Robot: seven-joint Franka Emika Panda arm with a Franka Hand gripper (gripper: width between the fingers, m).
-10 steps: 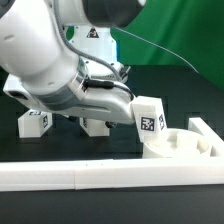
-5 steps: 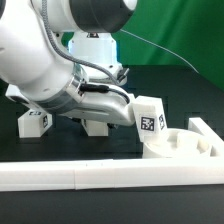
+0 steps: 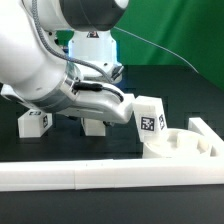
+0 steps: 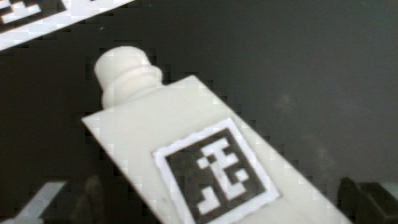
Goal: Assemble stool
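Note:
A white leg [image 3: 150, 120] with a black-and-white tag stands tilted on the round white seat [image 3: 180, 146], which lies in the corner of the border rail. In the wrist view another leg [image 4: 178, 130] shows its tag and a rounded peg end. My gripper [image 3: 135, 112] reaches this leg on the table under the arm. Both dark fingers [image 4: 54, 200] flank the leg with gaps on either side, so my gripper [image 4: 210, 205] is open around it. One more tagged leg lies on the black table under the arm.
A long white border rail [image 3: 90, 176] runs along the front, and its side piece [image 3: 206, 130] rises at the exterior view's right. A white tagged surface [image 4: 36, 15] shows past the leg in the wrist view. The bulky arm covers the exterior view's left half.
The arm's upper links have shifted a little in the exterior view. The gripper stays open at the leg, and the leg has shifted a little left; the seat has not moved.

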